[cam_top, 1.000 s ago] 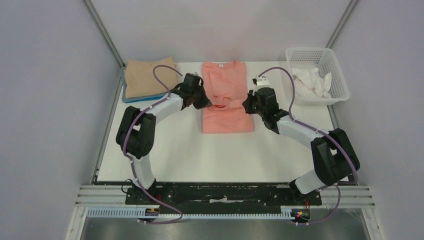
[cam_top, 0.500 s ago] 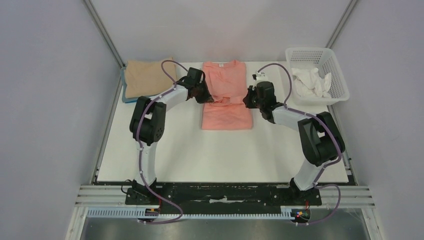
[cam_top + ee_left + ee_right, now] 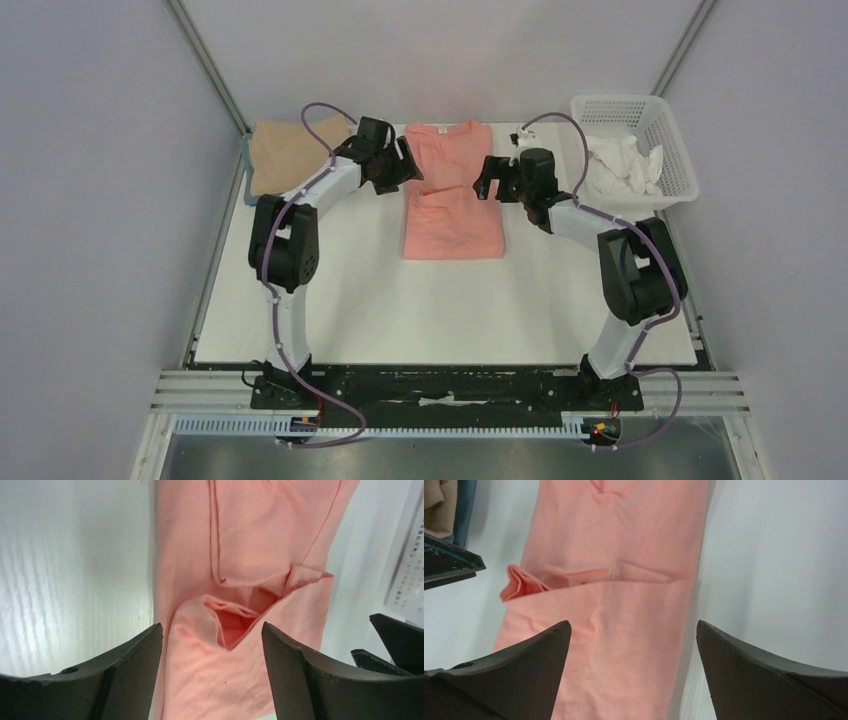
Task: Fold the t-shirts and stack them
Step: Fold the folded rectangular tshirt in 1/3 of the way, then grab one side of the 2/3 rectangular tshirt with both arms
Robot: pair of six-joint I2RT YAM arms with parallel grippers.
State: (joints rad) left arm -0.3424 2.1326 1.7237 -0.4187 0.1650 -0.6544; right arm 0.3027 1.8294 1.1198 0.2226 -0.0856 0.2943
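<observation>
The salmon-pink t-shirt (image 3: 452, 200) lies flat at the back middle of the table, its lower half folded up over the upper half, with a loose puckered fold edge (image 3: 235, 620). My left gripper (image 3: 404, 166) hovers open at the shirt's left edge and my right gripper (image 3: 487, 180) hovers open at its right edge. In each wrist view the pink cloth (image 3: 624, 645) lies below the spread jaws, with nothing between them. A folded tan t-shirt (image 3: 283, 152) rests on a blue one (image 3: 247, 178) at the back left.
A white lattice basket (image 3: 670, 135) holding crumpled white cloth (image 3: 620, 165) stands at the back right, close to the right arm. Grey walls close in the table on both sides and at the back.
Both grippers carried the shirt's lower edge toward the collar, then opened and let it go. The shirt is still about as long as before, and both arms reach farther back.
</observation>
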